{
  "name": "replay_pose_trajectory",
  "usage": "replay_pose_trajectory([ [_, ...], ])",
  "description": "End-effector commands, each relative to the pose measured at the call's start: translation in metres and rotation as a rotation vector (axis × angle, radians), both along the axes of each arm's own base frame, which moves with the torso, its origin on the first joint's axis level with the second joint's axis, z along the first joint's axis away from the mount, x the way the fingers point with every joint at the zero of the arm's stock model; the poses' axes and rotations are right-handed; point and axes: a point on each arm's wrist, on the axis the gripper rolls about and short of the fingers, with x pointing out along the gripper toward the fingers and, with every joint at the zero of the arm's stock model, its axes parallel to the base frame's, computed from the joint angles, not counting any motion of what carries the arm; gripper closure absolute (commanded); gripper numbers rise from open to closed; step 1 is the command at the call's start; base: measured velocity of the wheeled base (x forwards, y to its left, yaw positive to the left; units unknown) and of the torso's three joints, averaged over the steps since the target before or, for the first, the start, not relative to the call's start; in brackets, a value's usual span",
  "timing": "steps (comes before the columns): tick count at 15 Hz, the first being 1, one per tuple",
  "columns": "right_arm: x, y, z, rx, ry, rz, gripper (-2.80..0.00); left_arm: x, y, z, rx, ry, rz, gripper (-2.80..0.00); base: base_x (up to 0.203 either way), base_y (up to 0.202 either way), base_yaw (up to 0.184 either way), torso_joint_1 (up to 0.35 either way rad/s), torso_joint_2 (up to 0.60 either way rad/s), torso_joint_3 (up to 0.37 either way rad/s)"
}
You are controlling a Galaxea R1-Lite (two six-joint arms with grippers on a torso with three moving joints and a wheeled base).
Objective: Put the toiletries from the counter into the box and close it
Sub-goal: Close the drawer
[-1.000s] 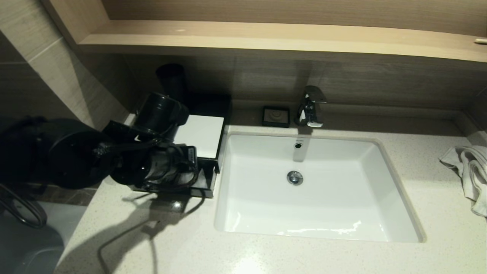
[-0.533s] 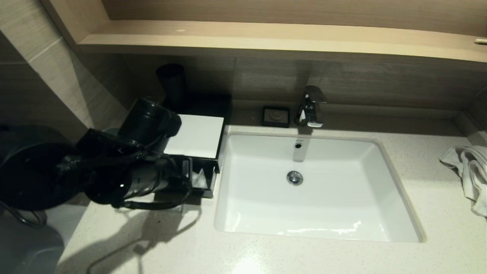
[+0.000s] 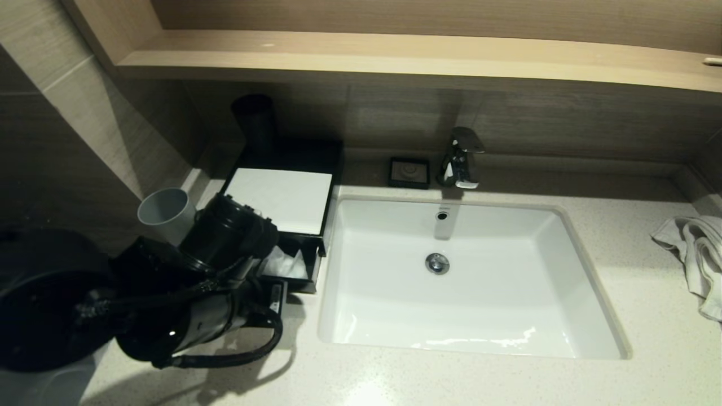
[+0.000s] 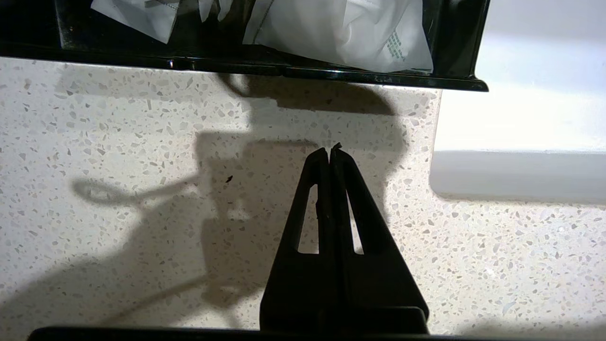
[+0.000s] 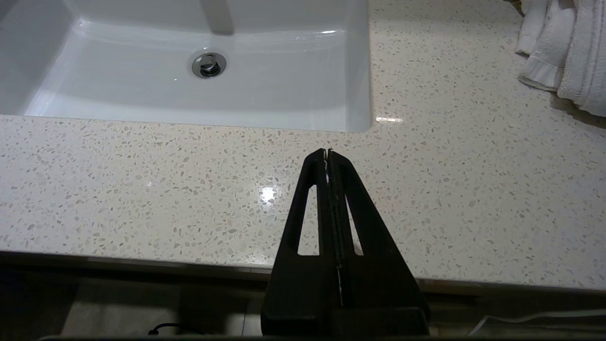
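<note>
Head view shows the box, low and black with a flat white top panel, standing on the table just left of the white basin, its drawer pulled out toward the front. White toiletries lie inside that open drawer; in the left wrist view the same sachets show crumpled behind the drawer's black front edge. The left end effector hangs above bare speckled stone just in front of the drawer, apart from it, its 2 fingers pressed together and empty. A grey cup stands left of the box, beside the left arm. Behind the basin sit a small black soap dish and a chrome tap. The right end effector, also pressed together with nothing in it, hovers at the table's front edge near the basin's corner, with a white towel far right.
</note>
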Motion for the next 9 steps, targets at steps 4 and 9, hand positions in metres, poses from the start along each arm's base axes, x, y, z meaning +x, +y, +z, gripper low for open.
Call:
replay_pose_trajectory([
  [4,0.0,0.0,0.0,-0.001,0.0,0.001,0.0,0.012,-0.009,-0.01,0.018,0.022,0.005,0.0,0.0,0.0,0.0,0.0,0.0,0.0],
  [9,0.0,0.0,0.0,-0.001,0.0,0.001,0.0,0.024,-0.016,-0.008,0.009,0.011,0.016,0.0,0.0,0.0,0.0,0.0,0.0,0.0],
])
